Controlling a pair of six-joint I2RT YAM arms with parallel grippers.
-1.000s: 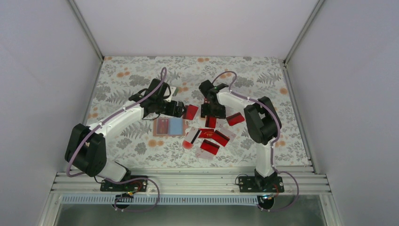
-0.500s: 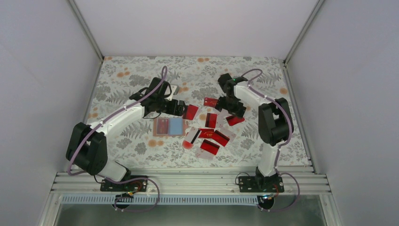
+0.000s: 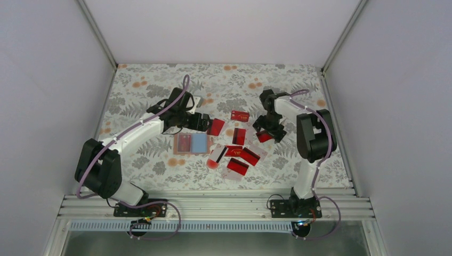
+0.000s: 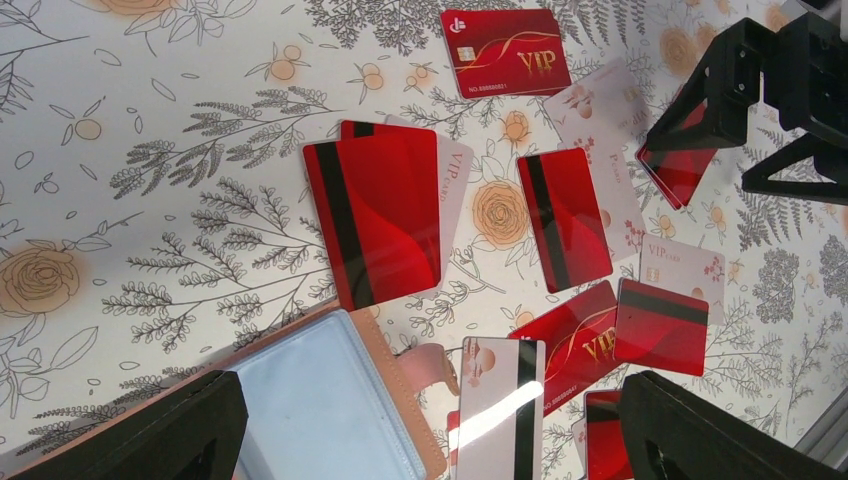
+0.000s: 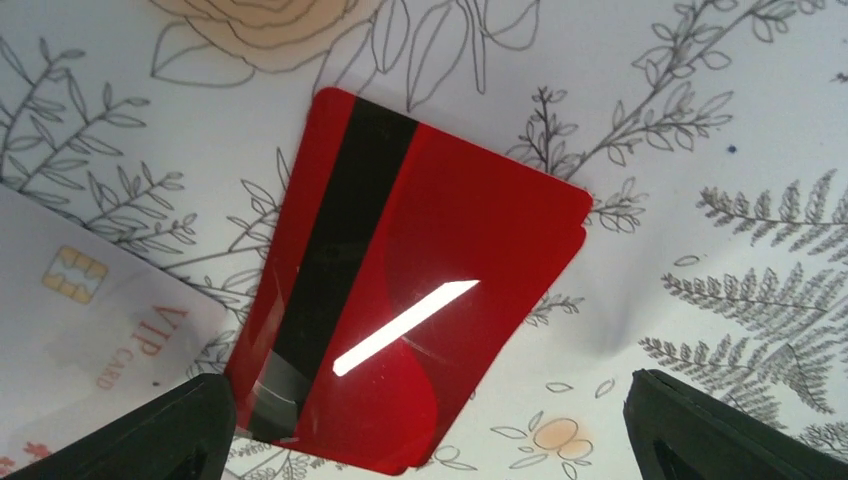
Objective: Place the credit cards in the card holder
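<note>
Hovering over credit cards (image 3: 239,136) mid-worktop (image 3: 138,96) near the open card holder (image 3: 192,143), with left gripper (image 4: 425,440) and right gripper (image 5: 425,430) spread wide, empty.

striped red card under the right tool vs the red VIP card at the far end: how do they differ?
The striped card, below the right tool, lies back up, a black band across it; the VIP card lies front up, showing gold lettering and a chip. The striped card rests on a second red card, whose edge peeks out; under the VIP card only floral cloth shows. Both are glossy red and lie flat.
</note>
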